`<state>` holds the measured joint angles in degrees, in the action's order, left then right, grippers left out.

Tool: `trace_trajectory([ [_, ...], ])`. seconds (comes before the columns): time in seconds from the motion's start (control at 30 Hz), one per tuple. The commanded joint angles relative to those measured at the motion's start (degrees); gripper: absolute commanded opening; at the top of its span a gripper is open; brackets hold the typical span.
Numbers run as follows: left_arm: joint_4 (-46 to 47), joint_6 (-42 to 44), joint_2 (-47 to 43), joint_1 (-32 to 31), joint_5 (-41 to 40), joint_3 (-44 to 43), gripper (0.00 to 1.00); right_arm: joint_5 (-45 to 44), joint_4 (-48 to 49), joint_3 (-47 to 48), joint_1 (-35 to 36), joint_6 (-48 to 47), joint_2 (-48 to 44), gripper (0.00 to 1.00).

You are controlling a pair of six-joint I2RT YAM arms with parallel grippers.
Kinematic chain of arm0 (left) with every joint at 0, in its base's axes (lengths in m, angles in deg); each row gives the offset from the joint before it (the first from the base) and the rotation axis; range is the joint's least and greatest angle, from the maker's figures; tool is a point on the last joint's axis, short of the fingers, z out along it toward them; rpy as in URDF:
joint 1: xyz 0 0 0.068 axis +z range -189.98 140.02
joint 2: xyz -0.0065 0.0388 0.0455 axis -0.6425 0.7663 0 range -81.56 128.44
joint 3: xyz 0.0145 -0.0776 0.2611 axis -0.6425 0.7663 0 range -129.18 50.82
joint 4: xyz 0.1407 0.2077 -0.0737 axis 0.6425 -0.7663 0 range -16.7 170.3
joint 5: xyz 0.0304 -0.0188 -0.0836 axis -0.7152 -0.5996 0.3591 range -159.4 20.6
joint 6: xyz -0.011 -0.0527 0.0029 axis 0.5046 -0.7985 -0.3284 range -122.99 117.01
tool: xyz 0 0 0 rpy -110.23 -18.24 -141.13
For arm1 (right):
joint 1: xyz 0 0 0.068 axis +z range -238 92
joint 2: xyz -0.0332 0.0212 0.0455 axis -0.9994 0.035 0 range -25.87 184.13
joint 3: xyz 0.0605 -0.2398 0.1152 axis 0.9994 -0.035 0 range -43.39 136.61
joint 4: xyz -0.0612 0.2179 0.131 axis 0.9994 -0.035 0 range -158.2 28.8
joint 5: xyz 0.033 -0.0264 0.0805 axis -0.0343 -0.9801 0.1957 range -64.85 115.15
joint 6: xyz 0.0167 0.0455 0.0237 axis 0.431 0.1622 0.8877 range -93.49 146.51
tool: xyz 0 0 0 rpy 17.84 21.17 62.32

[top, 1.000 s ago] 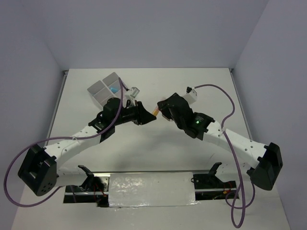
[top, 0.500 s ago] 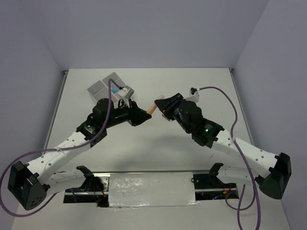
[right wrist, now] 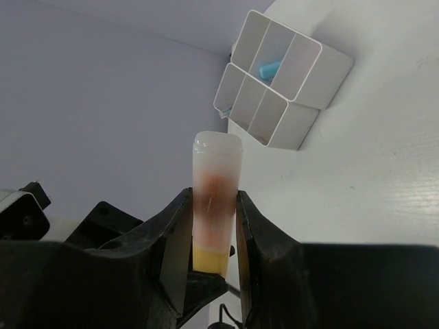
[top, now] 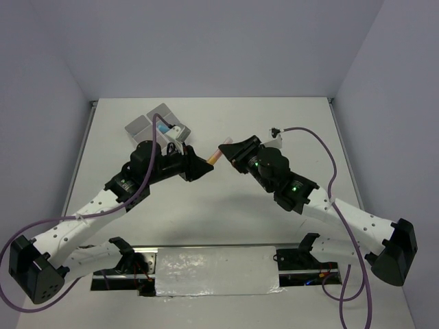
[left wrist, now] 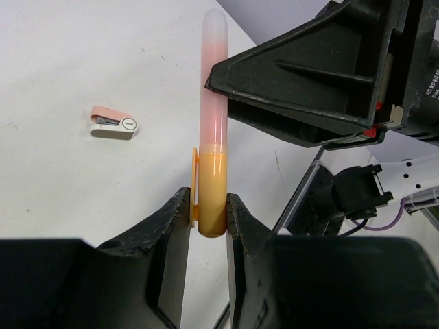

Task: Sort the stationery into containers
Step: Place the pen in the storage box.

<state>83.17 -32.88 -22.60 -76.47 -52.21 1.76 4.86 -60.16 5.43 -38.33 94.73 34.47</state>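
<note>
You had both grippers on one item at mid-table; left gripper (left wrist: 209,205) was clamped on the orange end of the orange marker (left wrist: 212,137); right gripper (right wrist: 214,205) was pinched on its translucent barrel; a pink-and-grey stapler (left wrist: 113,123) lay on the table, well apart from the marker; at far left stood the white containers (right wrist: 322,75), with a light blue marker (right wrist: 269,69) in one compartment.

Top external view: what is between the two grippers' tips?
A stubby orange marker with translucent barrel bridges them; left gripper clamps its orange end, right gripper its barrel. Clearest in left wrist view.
</note>
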Motion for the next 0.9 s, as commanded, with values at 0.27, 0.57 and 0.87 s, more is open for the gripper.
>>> trace_trajectory([
  [0.27, 8.28, 1.06, -2.88, 1.07, -7.87, -5.87, 0.0, 7.19, -1.3, -6.01, 0.78, -0.03, -1.36, 0.27],
  [0.57, 9.96, 0.62, -4.47, 1.42, -10.15, -5.61, 0.0, 9.22, 0.37, -8.47, 0.69, 0.59, -1.45, 0.27],
  [0.87, 6.62, 0.71, -3.59, 1.86, -12.35, -6.67, 0.0, 8.61, 0.12, -7.26, 0.25, -1.52, -3.29, 0.4],
])
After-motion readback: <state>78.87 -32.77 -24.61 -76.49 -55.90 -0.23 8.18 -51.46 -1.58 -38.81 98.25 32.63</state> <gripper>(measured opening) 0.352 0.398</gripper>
